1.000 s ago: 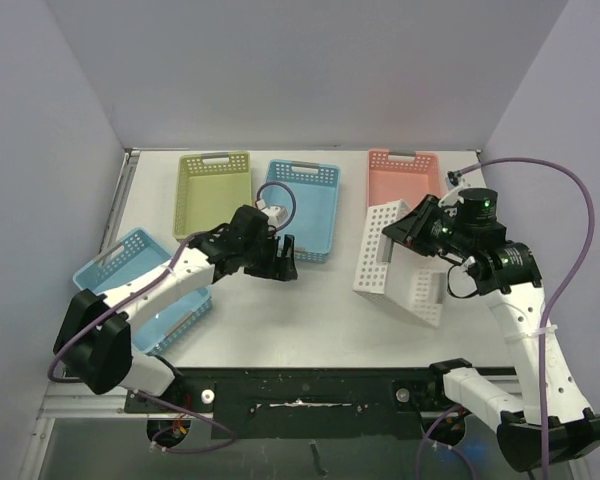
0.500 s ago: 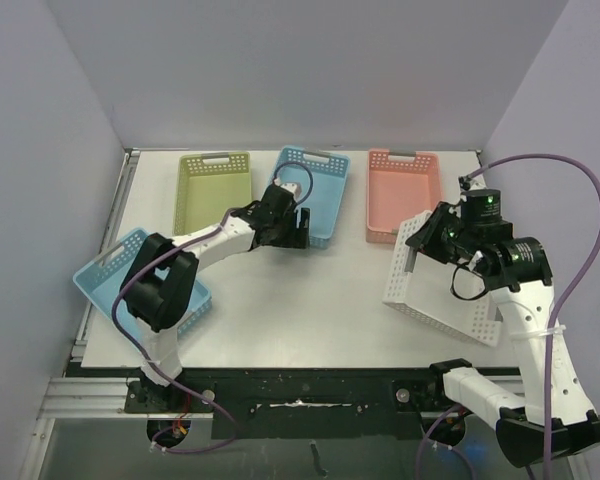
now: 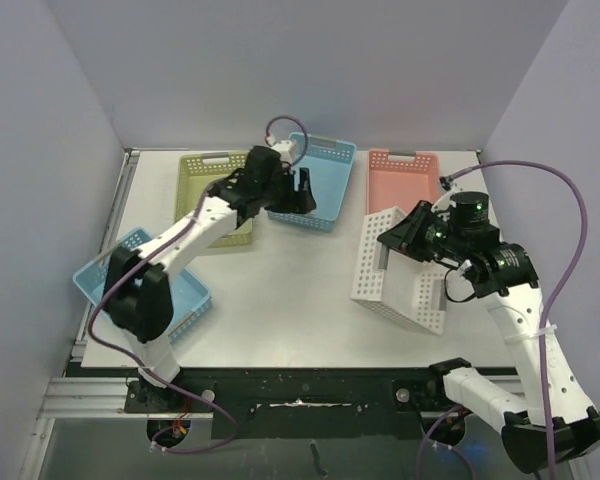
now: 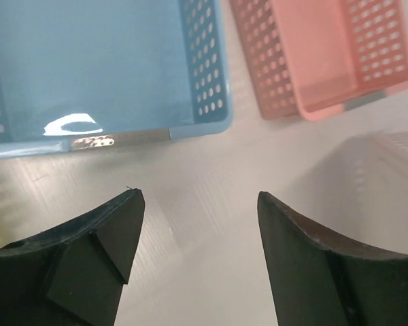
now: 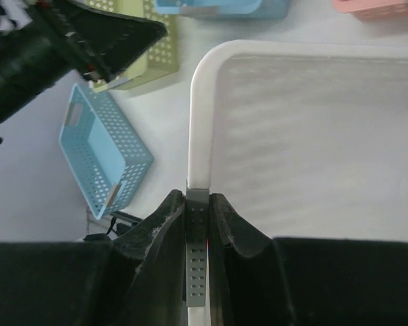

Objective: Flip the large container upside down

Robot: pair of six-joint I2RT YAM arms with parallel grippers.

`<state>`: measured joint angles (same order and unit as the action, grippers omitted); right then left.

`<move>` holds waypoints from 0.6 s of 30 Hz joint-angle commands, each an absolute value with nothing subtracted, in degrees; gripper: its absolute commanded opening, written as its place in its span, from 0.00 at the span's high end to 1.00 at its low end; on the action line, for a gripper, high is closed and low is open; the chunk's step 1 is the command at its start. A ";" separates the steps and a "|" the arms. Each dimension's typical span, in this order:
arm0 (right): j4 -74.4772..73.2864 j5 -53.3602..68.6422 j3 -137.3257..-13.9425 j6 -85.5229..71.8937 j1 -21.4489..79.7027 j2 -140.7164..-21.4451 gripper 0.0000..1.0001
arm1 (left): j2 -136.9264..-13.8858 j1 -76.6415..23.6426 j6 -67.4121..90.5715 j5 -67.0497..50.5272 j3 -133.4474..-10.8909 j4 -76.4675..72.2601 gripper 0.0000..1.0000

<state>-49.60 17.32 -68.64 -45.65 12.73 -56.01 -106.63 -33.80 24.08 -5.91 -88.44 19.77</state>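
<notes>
Five baskets in all: one large white container (image 3: 410,295), one pink basket (image 3: 410,175), one green basket (image 3: 200,175) and two blue baskets (image 3: 332,190). The white container sits just on the near side of the pink basket, tipped up with its gripped rim raised; its long axis is unclear from above. Only the right wrist view shows the right gripper (image 5: 197,204) pinched tight on that rim's grey strip. The left gripper (image 4: 197,238), left of the pink basket, gapes wide and holds nothing

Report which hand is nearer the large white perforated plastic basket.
Right. The right hand is shut on the rim of the large white perforated plastic basket; the left hand hangs open well apart from it, beside the far blue perforated plastic basket.
</notes>
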 commanded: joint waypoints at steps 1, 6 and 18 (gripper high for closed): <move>-32.36 21.44 -67.96 -52.57 19.50 -58.21 1.00 | -89.42 -23.74 25.81 -11.64 -87.63 24.41 0.33; -16.31 22.41 -70.45 -58.27 30.22 -68.81 1.00 | -78.25 -9.21 26.48 -15.53 -85.62 30.63 0.32; 24.04 33.06 -78.33 -82.40 37.17 -89.79 1.00 | -75.59 0.61 23.82 -16.72 -90.73 39.47 0.32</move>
